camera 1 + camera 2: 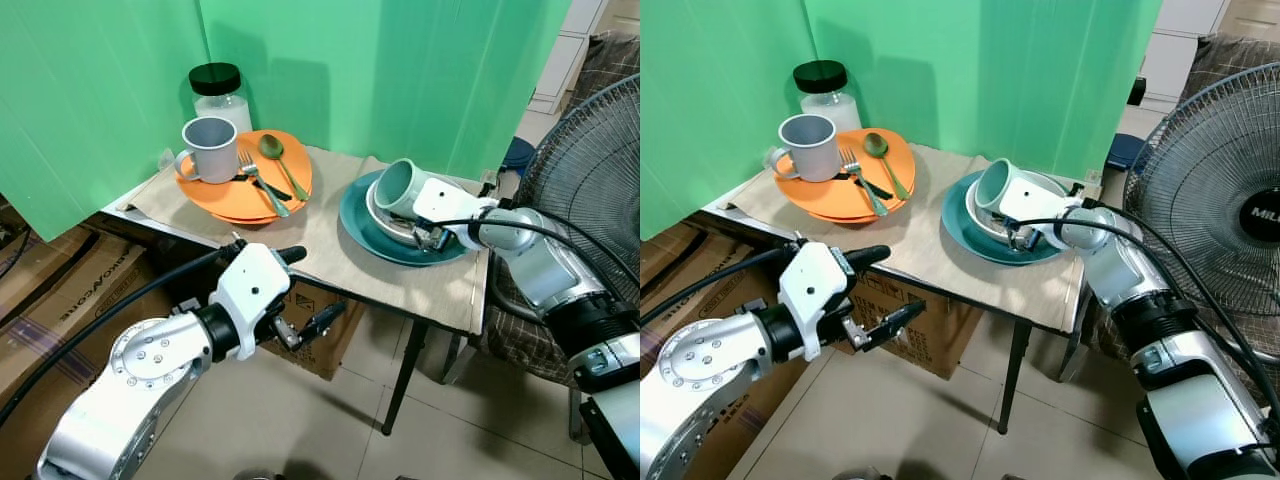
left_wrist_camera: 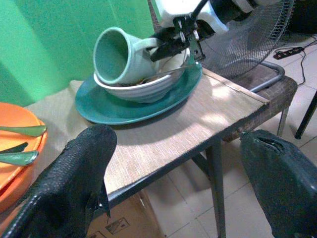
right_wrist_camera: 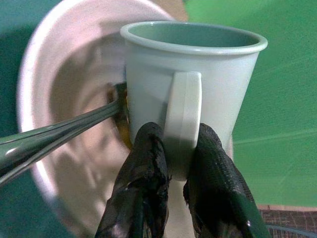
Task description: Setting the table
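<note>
A pale green mug [image 1: 400, 187] lies tilted in a white bowl [image 1: 378, 213] on a teal plate [image 1: 360, 232] at the table's right side. My right gripper [image 3: 179, 136] is shut on the mug's handle [image 3: 182, 114]. A metal utensil handle [image 3: 59, 131] rests in the bowl beside the mug. At the left, an orange plate [image 1: 225, 197] carries a grey mug [image 1: 210, 150], a fork [image 1: 262, 182] and a green spoon [image 1: 275, 150]. My left gripper [image 1: 312, 287] hangs open below the table's front edge, holding nothing.
A jar with a black lid [image 1: 220, 92] stands behind the orange plate against the green backdrop. A beige mat [image 1: 320, 250] covers the table. A large fan [image 1: 600, 170] stands at the right. Cardboard boxes [image 1: 70, 290] sit under and left of the table.
</note>
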Controlling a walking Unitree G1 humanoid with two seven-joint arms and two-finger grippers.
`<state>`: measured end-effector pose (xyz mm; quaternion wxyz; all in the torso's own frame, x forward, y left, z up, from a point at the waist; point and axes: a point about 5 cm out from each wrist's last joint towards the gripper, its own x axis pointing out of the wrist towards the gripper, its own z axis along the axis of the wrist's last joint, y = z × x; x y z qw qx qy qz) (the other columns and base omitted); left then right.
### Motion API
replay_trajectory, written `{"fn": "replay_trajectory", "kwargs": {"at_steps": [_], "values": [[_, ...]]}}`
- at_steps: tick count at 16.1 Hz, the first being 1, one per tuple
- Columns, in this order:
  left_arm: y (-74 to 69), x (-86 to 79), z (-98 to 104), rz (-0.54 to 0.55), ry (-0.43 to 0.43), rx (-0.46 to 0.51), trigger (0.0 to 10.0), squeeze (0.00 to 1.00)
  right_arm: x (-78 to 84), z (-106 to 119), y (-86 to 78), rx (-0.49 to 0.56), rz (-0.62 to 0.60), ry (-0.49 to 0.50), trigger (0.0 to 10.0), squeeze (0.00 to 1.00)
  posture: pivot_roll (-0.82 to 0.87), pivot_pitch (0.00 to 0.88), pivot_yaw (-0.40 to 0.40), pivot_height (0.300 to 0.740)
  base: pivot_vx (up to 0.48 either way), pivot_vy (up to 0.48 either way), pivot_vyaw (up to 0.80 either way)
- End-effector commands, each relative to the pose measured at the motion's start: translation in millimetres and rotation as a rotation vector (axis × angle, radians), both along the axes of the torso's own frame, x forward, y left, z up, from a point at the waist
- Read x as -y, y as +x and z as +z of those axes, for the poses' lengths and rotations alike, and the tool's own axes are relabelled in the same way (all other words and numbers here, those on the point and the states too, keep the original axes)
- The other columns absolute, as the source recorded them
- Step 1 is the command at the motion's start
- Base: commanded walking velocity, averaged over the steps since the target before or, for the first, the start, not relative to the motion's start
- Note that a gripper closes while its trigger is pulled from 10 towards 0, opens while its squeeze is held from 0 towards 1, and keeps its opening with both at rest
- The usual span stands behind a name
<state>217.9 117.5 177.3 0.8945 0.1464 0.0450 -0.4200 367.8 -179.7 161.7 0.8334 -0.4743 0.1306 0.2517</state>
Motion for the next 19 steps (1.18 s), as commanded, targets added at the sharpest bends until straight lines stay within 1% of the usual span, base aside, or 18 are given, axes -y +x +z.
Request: {"fn": "replay_trajectory", "kwargs": {"at_steps": [1, 2, 4, 5, 6, 7, 8, 9, 10, 11, 12, 13, 14, 15, 16, 17, 19], "values": [[3.1, -3.5, 2.3, 0.024, 0.011, 0.019, 10.0, 0.00, -3.0, 23.5, 4.2, 0.086, 0.004, 0.063, 0.0, 0.00, 0.08, 0.000, 0.040, 0.740, 0.000, 0.000, 0.00], [4.8, -4.4, 3.5, 0.044, 0.002, 0.034, 10.0, 0.00, -0.5, 36.3, 1.0, 0.135, -0.010, 0.136, 0.0, 0.00, 0.08, 0.000, 0.038, 0.740, 0.000, 0.000, 0.00], [11.5, -7.0, 5.8, 0.105, -0.003, 0.068, 10.0, 0.00, 12.8, 60.4, -14.5, 0.214, -0.049, 0.274, 0.0, 0.00, 0.08, 0.000, 0.037, 0.740, 0.000, 0.000, 0.00], [13.1, -8.1, 5.9, 0.123, -0.002, 0.075, 10.0, 0.00, 17.5, 66.2, -19.9, 0.236, -0.061, 0.308, 0.0, 0.00, 0.08, 0.000, 0.038, 0.740, 0.000, 0.000, 0.00], [16.6, -10.4, 6.5, 0.167, -0.005, 0.091, 10.0, 0.00, 26.5, 75.1, -32.5, 0.273, -0.088, 0.380, 0.0, 0.00, 0.07, 0.000, 0.040, 0.740, 0.000, 0.000, 0.00], [21.3, -12.4, 7.9, 0.234, -0.024, 0.108, 10.0, 0.00, 33.7, 79.4, -49.0, 0.319, -0.135, 0.493, 0.0, 0.00, 0.06, 0.000, 0.041, 0.740, 0.000, 0.000, 0.00], [23.8, -13.2, 8.8, 0.276, -0.041, 0.116, 10.0, 0.00, 36.4, 79.5, -58.6, 0.338, -0.166, 0.562, 3.5, 0.00, 0.06, 0.000, 0.041, 0.740, 0.000, 0.000, 0.00], [31.9, -21.9, 17.4, 0.455, -0.124, 0.167, 10.0, 0.00, 37.3, 72.9, -75.2, 0.338, -0.282, 0.719, 10.0, 0.00, 0.05, 0.000, 0.038, 0.740, 0.000, 0.000, 0.00], [33.7, -24.9, 19.9, 0.510, -0.156, 0.179, 10.0, 0.00, 38.4, 70.8, -81.7, 0.338, -0.326, 0.765, 10.0, 0.00, 0.05, 0.000, 0.037, 0.740, 0.000, 0.000, 0.00], [31.2, -28.7, 21.2, 0.582, -0.193, 0.185, 10.0, 0.00, 42.9, 65.6, -97.1, 0.382, -0.424, 0.811, 10.0, 0.00, 0.02, 0.000, 0.041, 0.740, 0.000, 0.000, 0.00], [27.4, -27.5, 18.1, 0.605, -0.200, 0.164, 10.0, 0.00, 44.3, 60.9, -108.1, 0.416, -0.497, 0.820, 10.0, 0.00, 0.01, 0.000, 0.053, 0.740, 0.000, 0.000, 0.00], [25.5, -22.7, 12.1, 0.596, -0.185, 0.124, 10.0, 0.00, 39.7, 60.8, -115.0, 0.447, -0.510, 0.827, 10.0, 0.00, 0.01, 0.000, 0.058, 0.740, 0.000, 0.000, -0.80], [23.7, -17.0, 11.3, 0.564, -0.180, 0.127, 10.0, 0.00, 37.0, 59.6, -118.4, 0.472, -0.533, 0.842, 10.0, 0.00, 0.01, 0.000, 0.056, 0.740, 0.000, 0.000, -0.80], [20.5, -9.0, 14.4, 0.503, -0.171, 0.173, 10.0, 0.00, 33.4, 54.9, -123.2, 0.490, -0.588, 0.845, 10.0, 0.00, 0.01, 0.000, 0.056, 0.740, 0.000, 0.000, -0.80], [19.9, -7.4, 14.5, 0.493, -0.154, 0.186, 10.0, 0.00, 30.8, 53.0, -124.7, 0.493, -0.597, 0.835, 10.0, 0.00, 0.01, 0.000, 0.058, 0.740, 0.000, 0.000, -0.80], [20.2, -7.6, 14.5, 0.515, -0.155, 0.188, 10.0, 0.00, 25.5, 49.1, -127.5, 0.489, -0.632, 0.813, 10.0, 0.00, 0.01, 0.000, 0.062, 0.740, 0.000, 0.000, -0.80], [16.1, -6.2, 11.1, 0.518, -0.153, 0.165, 10.0, 0.00, 20.7, 42.8, -128.2, 0.463, -0.641, 0.787, 10.0, 0.00, 0.00, 0.000, 0.056, 0.740, 0.000, 0.000, -0.80]]}}
